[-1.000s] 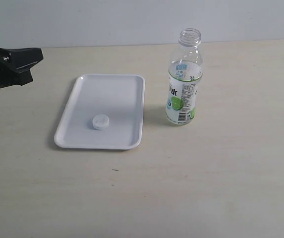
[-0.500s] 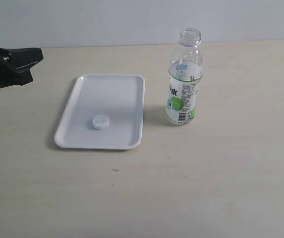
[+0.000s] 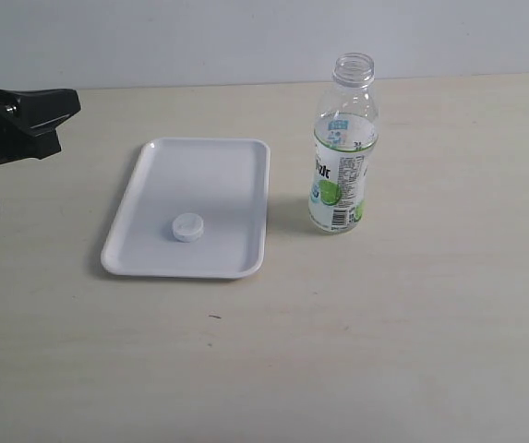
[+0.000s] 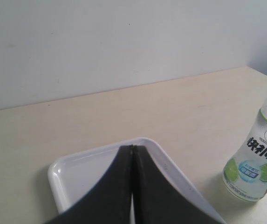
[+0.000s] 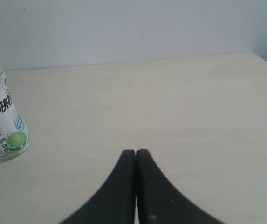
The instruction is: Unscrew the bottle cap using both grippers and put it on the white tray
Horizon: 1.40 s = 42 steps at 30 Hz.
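Stretching under plain pale wall (image 3: 199, 37), light wooden table (image 3: 384, 341), left claw (image 4: 132, 148) clenched empty, right claw (image 5: 135, 152) likewise.

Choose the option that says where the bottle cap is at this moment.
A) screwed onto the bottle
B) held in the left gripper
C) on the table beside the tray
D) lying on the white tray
D: the bottle cap lies flat on the white tray, and the bottle stands beside the tray with its neck open.
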Each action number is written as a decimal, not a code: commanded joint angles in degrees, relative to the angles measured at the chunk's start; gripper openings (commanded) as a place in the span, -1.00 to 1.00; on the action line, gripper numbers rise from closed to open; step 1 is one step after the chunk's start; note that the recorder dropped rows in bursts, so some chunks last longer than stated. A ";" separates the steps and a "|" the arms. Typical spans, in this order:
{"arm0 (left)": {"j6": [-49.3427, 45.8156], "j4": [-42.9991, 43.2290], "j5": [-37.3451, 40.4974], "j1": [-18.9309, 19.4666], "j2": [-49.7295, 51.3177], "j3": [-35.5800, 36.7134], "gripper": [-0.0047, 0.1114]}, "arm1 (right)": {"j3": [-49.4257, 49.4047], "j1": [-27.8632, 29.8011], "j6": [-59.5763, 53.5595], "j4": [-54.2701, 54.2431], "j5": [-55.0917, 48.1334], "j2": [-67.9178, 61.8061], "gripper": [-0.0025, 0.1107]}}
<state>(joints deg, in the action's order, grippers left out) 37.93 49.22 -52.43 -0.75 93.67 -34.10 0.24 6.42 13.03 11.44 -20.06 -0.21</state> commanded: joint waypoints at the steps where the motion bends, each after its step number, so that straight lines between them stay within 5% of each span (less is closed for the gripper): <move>1: -0.25 -0.35 -0.42 0.11 -0.34 0.25 -0.92 | -0.24 0.22 0.36 0.64 0.55 0.21 -0.96; 9: -2.35 0.34 2.18 0.11 -3.56 0.25 -0.92 | -0.24 0.22 0.25 0.64 0.55 0.21 -0.96; 20: 21.17 1.06 31.39 0.11 -30.07 3.55 -0.92 | -0.24 0.22 0.35 0.64 0.55 0.21 -0.96; 24: 23.05 1.06 38.00 0.11 -42.31 6.96 -0.92 | -0.24 0.22 0.35 0.64 0.55 0.21 -0.96; 32: 24.14 1.06 40.45 0.11 -65.26 15.79 -0.92 | -0.24 0.22 0.35 0.64 0.55 0.21 -0.96; 42: 24.03 1.06 41.31 0.11 -73.55 22.91 -0.92 | -0.24 0.22 0.37 0.64 0.55 0.21 -0.96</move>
<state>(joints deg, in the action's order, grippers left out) 61.71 50.50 -11.97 -0.75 20.79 -12.24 0.24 6.42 13.26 11.54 -20.06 -0.21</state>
